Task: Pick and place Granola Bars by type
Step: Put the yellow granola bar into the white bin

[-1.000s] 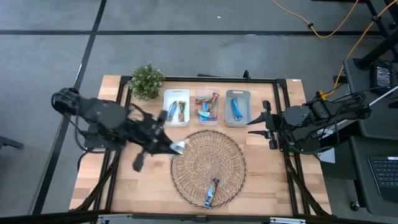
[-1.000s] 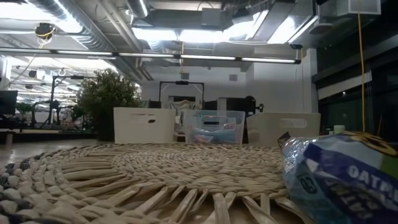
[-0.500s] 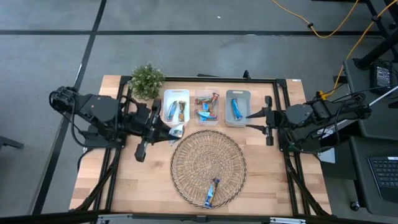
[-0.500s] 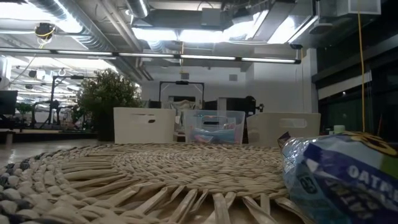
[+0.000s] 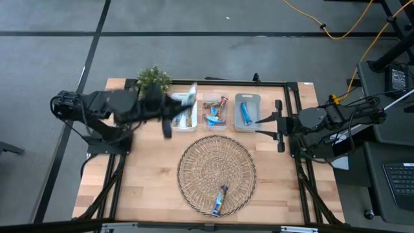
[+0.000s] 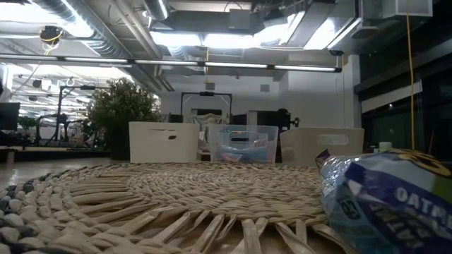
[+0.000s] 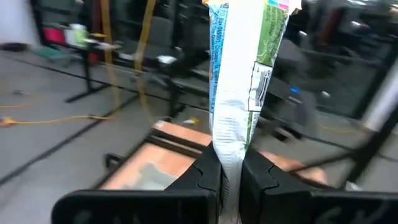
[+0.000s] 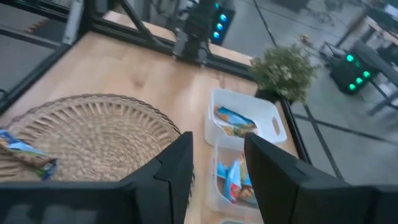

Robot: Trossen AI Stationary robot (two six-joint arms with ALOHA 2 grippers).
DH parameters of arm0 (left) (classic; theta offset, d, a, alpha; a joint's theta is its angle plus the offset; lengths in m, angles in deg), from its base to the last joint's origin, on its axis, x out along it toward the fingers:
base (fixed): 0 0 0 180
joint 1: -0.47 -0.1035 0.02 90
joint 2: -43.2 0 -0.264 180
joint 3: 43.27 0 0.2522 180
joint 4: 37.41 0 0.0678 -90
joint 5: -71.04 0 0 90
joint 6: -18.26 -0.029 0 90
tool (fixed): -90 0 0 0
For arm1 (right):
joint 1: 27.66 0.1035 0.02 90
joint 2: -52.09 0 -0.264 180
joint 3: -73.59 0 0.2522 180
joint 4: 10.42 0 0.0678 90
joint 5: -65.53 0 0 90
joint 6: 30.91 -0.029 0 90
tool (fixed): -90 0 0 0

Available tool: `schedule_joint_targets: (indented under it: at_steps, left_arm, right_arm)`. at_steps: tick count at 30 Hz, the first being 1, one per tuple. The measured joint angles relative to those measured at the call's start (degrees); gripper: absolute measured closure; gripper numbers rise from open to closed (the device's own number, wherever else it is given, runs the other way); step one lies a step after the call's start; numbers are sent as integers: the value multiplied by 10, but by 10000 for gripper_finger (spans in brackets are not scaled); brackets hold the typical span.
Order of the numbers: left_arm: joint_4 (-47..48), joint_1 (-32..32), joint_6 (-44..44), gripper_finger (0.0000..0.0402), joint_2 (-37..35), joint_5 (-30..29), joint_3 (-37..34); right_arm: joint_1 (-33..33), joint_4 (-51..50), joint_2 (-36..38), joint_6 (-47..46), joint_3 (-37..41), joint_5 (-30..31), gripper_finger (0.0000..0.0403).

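Note:
My left gripper point(image 5: 176, 105) hangs over the white left bin point(image 5: 183, 120), shut on a white and green granola bar point(image 5: 188, 98), which fills the left wrist view point(image 7: 245, 68). My right gripper point(image 5: 261, 122) waits open beside the grey right bin point(image 5: 247, 111); its fingers point(image 8: 177, 168) frame the bins. One blue bar point(image 5: 220, 199) lies flat on the near part of the wicker tray point(image 5: 217, 169) and looms in the low view point(image 6: 388, 197). More bars lie in the three bins, the middle one clear point(image 5: 215, 111). My left gripper pinches the white and green bar by one end of its wrapper point(image 7: 229, 163) between the two fingers point(image 7: 205, 177). The fingers come from the table's left, roughly level. The bar sticks out straight beyond the fingertips, in line with them, lifted clear above the left bin.
A small potted plant point(image 5: 154, 80) stands at the far left corner, close to the left arm. The three bins sit in a row along the far edge behind the tray. Bare wood shows left point(image 5: 129, 175) and right point(image 5: 284, 181) of the tray.
My left gripper has carried the bar from the tray's far-left rim toward the far edge and up, ending above the left bin; the bar stays pinched. My right gripper has shifted slightly toward the far edge, still open.

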Motion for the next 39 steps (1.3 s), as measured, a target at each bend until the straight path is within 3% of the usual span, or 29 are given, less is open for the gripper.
schedule_joint_targets:
  at_steps: [6, 9, 13, 19, 30, 35, 39]
  left_arm:
    - [2, -122, -7, 387, 16, 28, 14]
    - [29, -157, 29, 387, 19, 4, 14]
    - [110, -190, 97, 387, 32, -53, 15]
    - [239, -237, 190, 387, 82, -56, -8]
    - [272, -287, 267, 386, 185, 78, -129]
    - [274, -301, 271, 382, 213, 119, -140]
    - [274, -307, 271, 354, 218, 132, -140]
  right_arm:
    - [0, 41, 0, 20, 0, -19, 256]
    - [-7, 48, 0, 21, 0, -20, 256]
    - [-23, 48, 0, 21, 0, -42, 256]
    - [-43, 44, 0, 27, 0, -49, 256]
    - [-53, 43, 0, 34, 0, -50, 256]
    - [-53, 43, 0, 32, 0, -70, 256]
    - [-53, 38, 0, 32, 0, -79, 256]
